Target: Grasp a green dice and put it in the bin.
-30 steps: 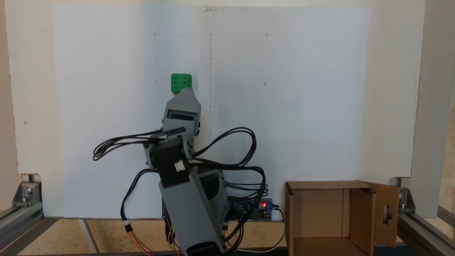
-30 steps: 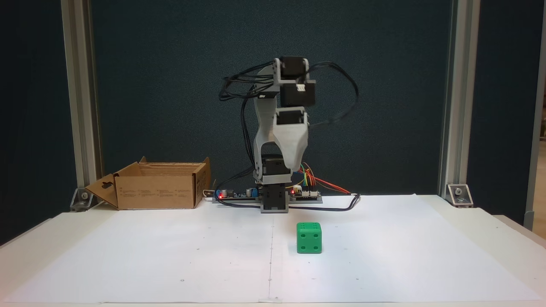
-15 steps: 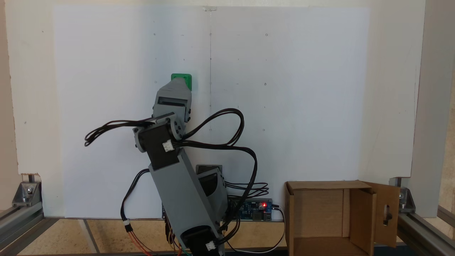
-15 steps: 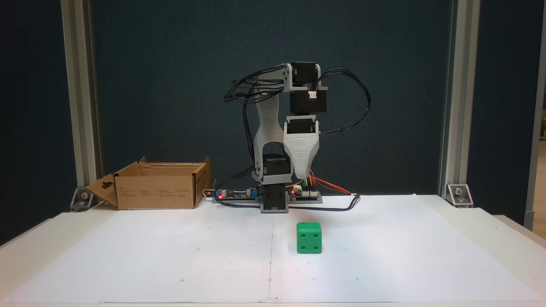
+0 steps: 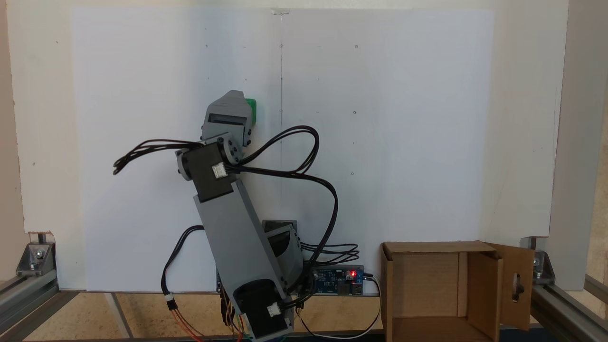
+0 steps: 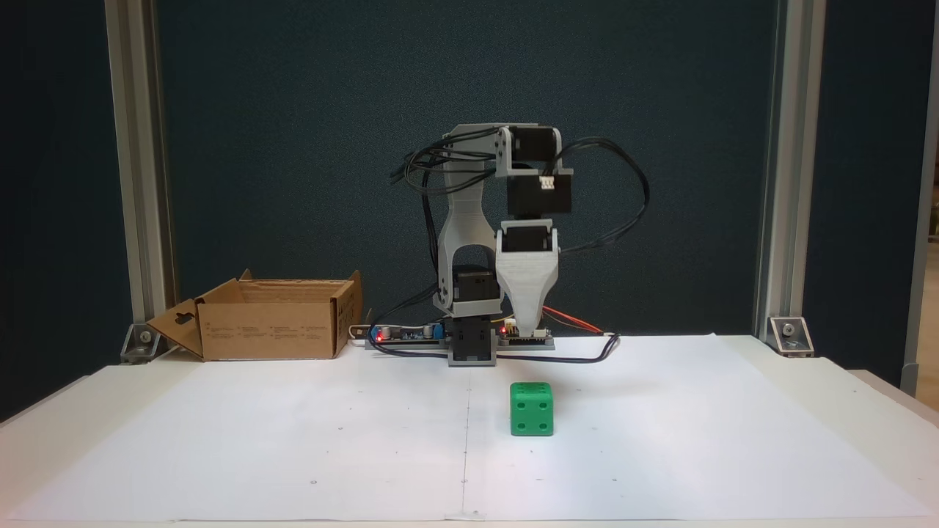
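Currently I read the gripper (image 6: 530,328) as hanging above the green dice (image 6: 532,408), tip pointing straight down, with clear air between the tip and the top face of the cube. In the front-facing fixed view the tip sits almost on the same vertical line as the dice. In the top-down fixed view the gripper (image 5: 235,95) covers most of the green dice (image 5: 251,110), leaving a green strip showing past its right edge, so I judge the tool to sit slightly to the picture-left of the cube's centre there.

The dice rests flat on the white paper sheet (image 6: 660,440), just to the right of the sheet's centre line in the front-facing view, well apart from the bin (image 6: 271,319). The bin stands at the rear left of that view, beside the arm's base, open side up.

As to the jaws, I cannot tell whether they stand apart or together: in both fixed views I see a single tapered tip, one jaw lying behind the other.

The dice is a cube, so it has no long axis to align with. I judge the next move to call for a small sideways correction, then a straight descent.
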{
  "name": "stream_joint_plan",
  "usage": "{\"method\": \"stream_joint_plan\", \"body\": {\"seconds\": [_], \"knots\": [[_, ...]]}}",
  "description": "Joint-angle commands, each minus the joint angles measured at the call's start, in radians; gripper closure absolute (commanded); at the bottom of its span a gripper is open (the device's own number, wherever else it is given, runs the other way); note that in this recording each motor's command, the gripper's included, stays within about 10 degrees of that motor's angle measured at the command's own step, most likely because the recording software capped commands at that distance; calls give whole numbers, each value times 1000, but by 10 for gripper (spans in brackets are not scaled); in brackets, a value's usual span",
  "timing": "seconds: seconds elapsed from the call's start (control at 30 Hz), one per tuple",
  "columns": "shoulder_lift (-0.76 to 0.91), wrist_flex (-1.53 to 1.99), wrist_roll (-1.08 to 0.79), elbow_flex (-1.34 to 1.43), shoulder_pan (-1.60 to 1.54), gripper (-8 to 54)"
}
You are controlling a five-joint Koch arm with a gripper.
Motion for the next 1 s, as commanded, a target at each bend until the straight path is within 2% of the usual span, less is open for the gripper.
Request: {"method": "stream_joint_plan", "body": {"seconds": [0.0, 0.97], "knots": [[0, -12, 54, -54, -5, 24], [-46, -46, 55, -46, 15, 20]]}}
